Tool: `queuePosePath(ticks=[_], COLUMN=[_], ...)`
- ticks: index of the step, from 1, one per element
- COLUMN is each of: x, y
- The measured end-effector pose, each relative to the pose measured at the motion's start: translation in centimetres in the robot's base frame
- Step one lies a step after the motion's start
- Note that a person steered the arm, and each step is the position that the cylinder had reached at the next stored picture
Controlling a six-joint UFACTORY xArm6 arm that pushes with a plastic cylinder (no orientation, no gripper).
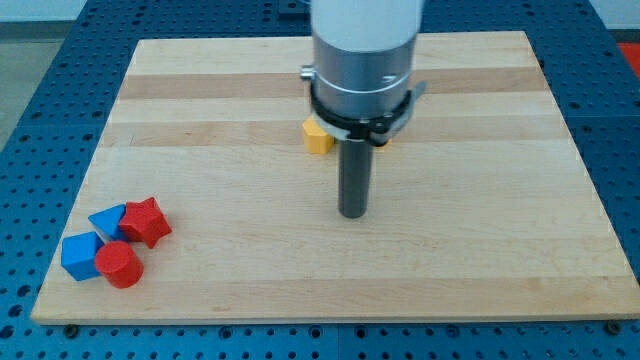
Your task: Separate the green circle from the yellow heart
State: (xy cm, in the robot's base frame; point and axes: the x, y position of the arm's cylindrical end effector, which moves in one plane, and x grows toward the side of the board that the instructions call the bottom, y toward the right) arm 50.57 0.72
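A yellow block (pixel 318 136) shows just left of the arm's body near the board's upper middle; most of it is in view, and its shape looks many-sided. No green circle is visible; the arm's wide body may hide it. My tip (pixel 352 213) rests on the board below and slightly right of the yellow block, apart from it.
At the view's bottom left sits a cluster: a red star-like block (pixel 147 221), a red cylinder (pixel 120 264), a blue triangle-like block (pixel 107 219) and a blue cube-like block (pixel 80 255). The wooden board (pixel 500 250) lies on a blue perforated table.
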Motion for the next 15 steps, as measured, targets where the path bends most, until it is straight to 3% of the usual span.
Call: queuePosePath(ticks=[2, 3, 5, 6, 7, 11, 14, 15], x=[0.6, 0.7, -0.2, -2.6, -2.6, -12.1, -14.0, -16.7], y=[-5.4, -5.5, 11.5, 11.1, 6.4, -0.6, -11.7, -14.9])
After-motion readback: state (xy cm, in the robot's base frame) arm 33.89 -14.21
